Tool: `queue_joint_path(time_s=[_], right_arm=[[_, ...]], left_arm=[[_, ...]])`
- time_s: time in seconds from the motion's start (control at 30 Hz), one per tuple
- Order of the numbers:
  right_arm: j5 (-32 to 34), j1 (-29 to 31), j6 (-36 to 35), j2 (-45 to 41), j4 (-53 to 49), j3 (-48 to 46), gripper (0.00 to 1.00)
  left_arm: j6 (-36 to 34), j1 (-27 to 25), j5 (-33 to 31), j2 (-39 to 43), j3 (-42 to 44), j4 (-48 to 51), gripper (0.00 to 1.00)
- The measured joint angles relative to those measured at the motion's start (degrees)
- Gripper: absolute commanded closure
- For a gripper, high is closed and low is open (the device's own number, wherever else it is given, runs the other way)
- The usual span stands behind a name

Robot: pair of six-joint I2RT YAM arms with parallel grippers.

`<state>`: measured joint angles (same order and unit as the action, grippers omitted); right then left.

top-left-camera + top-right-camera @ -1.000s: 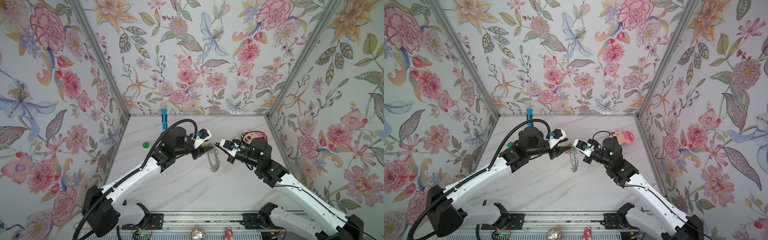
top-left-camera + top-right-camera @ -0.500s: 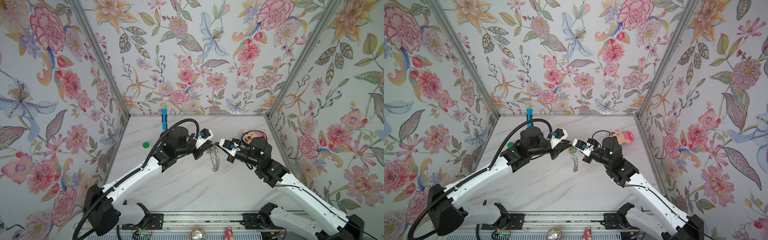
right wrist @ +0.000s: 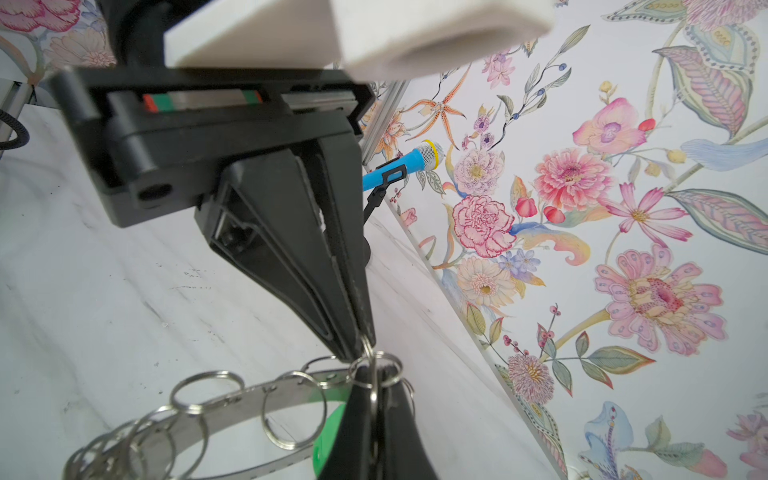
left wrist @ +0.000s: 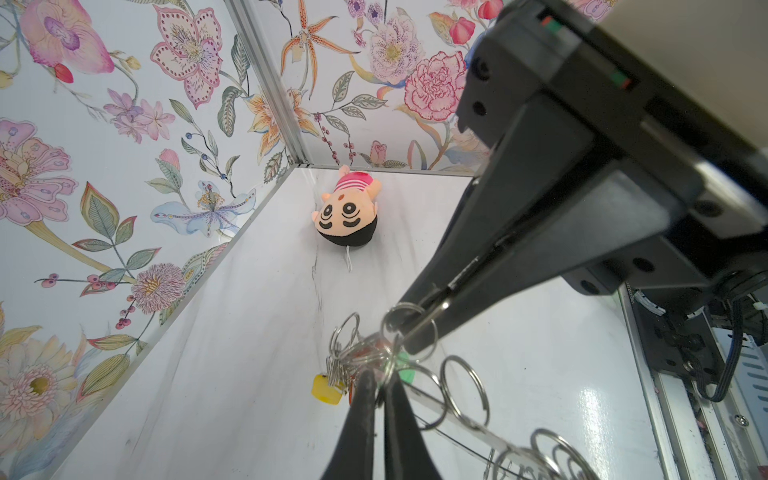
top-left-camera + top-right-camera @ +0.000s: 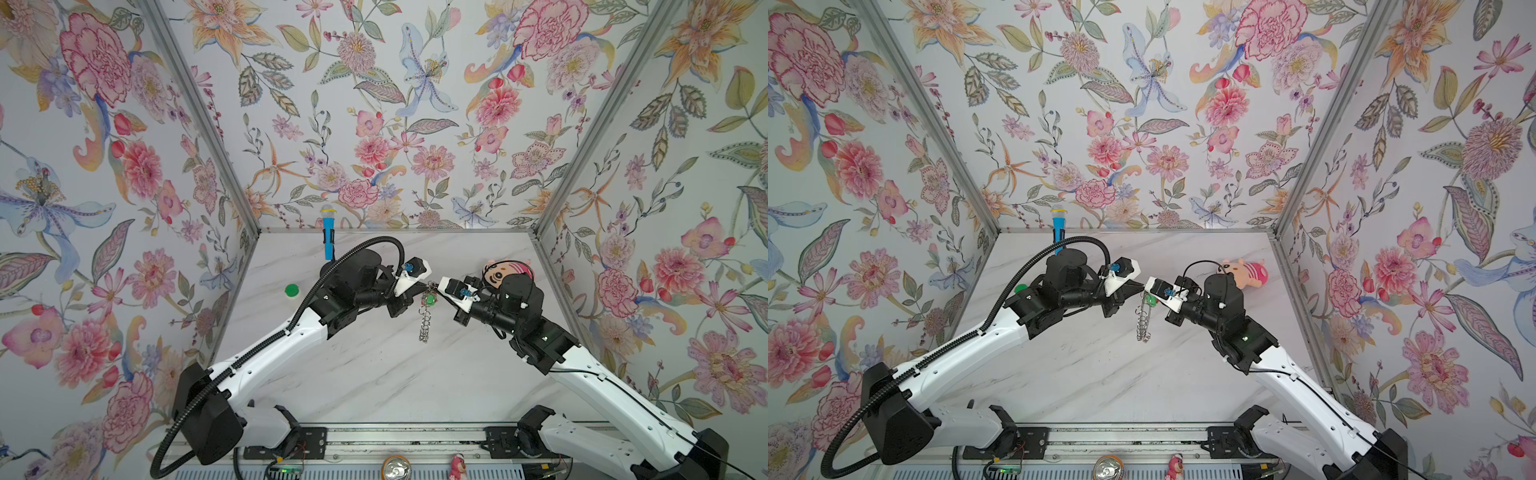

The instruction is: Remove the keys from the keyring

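The keyring [image 5: 424,322] hangs edge-on in mid-air over the table's middle, a grey metal band [image 3: 249,395] fringed with wire loops [image 4: 463,388]. The keys bunch at its top end, with a green tag [image 5: 430,298], a yellow tag [image 4: 327,388] and a bit of red. My left gripper [image 5: 422,286] is shut, its black fingers [image 4: 365,415] pinching a wire ring at the bunch. My right gripper [image 5: 436,286] meets it tip to tip and is shut on a small loop [image 3: 374,372] on the band's rim. Its fingers [image 3: 399,424] hide part of the green tag.
A plush doll lies at the back right behind the right arm. A blue toy microphone [image 5: 328,235] stands in a black stand at the back left. A round green cap [image 5: 291,290] sits at the left. A can [image 5: 396,467] and a small pink figure [image 5: 458,463] stand by the front rail.
My left gripper has moved right to the top of the keyring and closed there. The keyring has turned from partly face-on to edge-on. The right gripper has stayed shut in place.
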<state>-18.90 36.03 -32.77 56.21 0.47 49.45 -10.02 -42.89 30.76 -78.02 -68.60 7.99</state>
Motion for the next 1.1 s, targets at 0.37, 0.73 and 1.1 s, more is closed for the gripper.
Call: queue_joint_path(time_s=[0.37, 0.73, 1.1], right_arm=[[0.81, 0.22, -0.87, -0.37, -0.76, 0.07, 1.00], [1.29, -1.38, -0.87, -2.36, -0.94, 0.07, 1.00], [-1.92, -1.99, -0.83, -2.32, -2.05, 0.11, 1.00]], left_arm=[[-3.23, -0.04, 0.48, 0.00, -0.46, 0.96, 1.00], [-4.57, -0.37, 0.04, 3.50, 2.95, -5.42, 1.00], [-6.86, -0.57, 0.74, 6.47, 7.10, -10.69, 1.00]])
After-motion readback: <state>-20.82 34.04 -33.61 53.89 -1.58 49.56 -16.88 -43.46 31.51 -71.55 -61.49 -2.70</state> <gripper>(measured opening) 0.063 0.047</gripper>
